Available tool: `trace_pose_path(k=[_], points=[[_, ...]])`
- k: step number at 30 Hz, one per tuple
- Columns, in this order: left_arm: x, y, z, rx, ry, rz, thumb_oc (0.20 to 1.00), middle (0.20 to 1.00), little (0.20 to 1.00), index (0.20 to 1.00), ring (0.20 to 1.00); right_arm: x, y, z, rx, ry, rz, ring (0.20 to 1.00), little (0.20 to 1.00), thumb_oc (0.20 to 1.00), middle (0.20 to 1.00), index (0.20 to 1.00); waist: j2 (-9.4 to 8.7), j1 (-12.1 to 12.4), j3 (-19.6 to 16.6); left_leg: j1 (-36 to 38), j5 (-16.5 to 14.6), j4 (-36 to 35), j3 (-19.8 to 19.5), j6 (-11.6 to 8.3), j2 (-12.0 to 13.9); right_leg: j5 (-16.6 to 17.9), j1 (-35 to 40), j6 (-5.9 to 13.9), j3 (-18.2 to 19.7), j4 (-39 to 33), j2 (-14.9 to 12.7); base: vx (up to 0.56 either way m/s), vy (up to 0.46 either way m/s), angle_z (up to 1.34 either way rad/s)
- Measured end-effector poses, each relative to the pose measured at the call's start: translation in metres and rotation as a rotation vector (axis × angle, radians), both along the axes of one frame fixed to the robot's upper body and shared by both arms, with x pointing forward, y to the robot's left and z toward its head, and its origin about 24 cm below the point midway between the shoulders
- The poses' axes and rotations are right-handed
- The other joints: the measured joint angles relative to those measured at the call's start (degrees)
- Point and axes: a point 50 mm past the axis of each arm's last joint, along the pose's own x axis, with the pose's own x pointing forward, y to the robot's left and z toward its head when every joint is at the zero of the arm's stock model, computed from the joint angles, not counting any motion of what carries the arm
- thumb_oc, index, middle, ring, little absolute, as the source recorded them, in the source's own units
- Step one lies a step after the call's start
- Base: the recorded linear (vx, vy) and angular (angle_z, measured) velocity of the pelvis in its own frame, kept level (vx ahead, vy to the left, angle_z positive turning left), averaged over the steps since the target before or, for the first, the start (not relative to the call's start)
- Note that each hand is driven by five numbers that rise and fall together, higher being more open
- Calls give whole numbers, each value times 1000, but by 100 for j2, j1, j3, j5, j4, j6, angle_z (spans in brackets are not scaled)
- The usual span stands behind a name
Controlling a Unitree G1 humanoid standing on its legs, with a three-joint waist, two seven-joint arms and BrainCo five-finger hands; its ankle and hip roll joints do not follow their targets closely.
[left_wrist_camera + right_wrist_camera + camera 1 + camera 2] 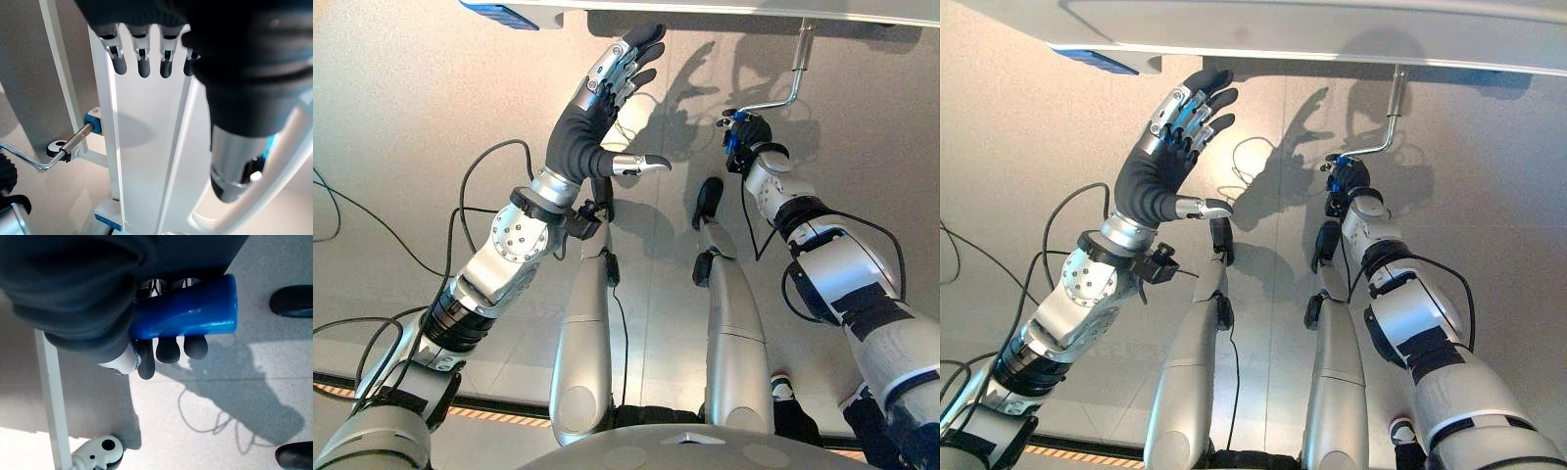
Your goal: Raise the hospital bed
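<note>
We are gripping the crank's blue handle (190, 308) with our right hand (749, 132), fingers curled round it; the right wrist view shows the dark fingertips (168, 350) wrapping under the blue grip. The crank (783, 93) is a bent silver rod running from that handle up and away to the bed (1332, 29), whose white frame is lying across the far edge of the scene. In the left wrist view the rod (73, 142) is entering a blue-capped socket (93, 122) on the white frame.

Our left hand (602, 108) is hovering well left of the crank, fingers straight and spread, thumb out to the right, holding nothing. It is reaching up near the underside of the bed frame; we cannot tell whether the fingertips are touching it.

As for progress, we are judging that the grasp is done: the handle is secured, so the reaching step is complete. What we cannot read from these views is how high the bed is sitting, nor whether any turns have been made. The turning of the crank is the work that is left, and we are taking it that most of the task lies there. The left hand is idle or perhaps steadying.
</note>
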Motion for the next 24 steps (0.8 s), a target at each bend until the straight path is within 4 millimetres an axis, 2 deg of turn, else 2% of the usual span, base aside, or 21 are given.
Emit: trace_pose_path(k=[15, 19, 21, 22, 24], points=[[0, 0, 0, 8, 5, -18, 1000, 1000, 1000, 1000, 1000, -4, 13, 1, 74, -62, 80, 200, 200, 200, 200, 200, -1, -32, 0, 1, 5, 4, -2, 1, 4, 0, -1, 0, 0, 10, -2, -1, -3, 0], [-1, 3, -1, 26, 4, -9, 1000, 1000, 1000, 1000, 1000, -16, 30, 9, 116, -170, 198, 200, 200, 200, 200, 200, -4, -172, -1, 16, 4, 5, 24, 2, -4, 0, -8, 0, 29, 34, 2, -4, -5, -1], [-1, 4, -1, 32, -1, -6, 1000, 1000, 1000, 1000, 1000, -30, 31, 14, 121, -239, 268, 200, 200, 200, 200, 200, -10, -194, 0, 28, 5, 4, 89, 6, -12, -3, -62, 5, 101, 85, 4, -16, -30, -7], [-1, 6, -2, 44, 1, 2, 1000, 1000, 1000, 1000, 1000, -36, 30, 10, 125, -245, 283, 200, 200, 200, 200, 200, -11, -287, 0, 47, 6, 3, 104, 7, -10, -3, -63, 5, 117, 103, 9, -18, -42, -5], [-1, 8, -2, 69, -7, 14, 1000, 1000, 1000, 1000, 1000, -47, 31, 15, 119, -295, 339, 200, 200, 200, 200, 200, -12, -382, 0, 55, 6, 1, 113, 7, -3, -2, -62, 5, 127, 107, 20, -16, -39, -3]])
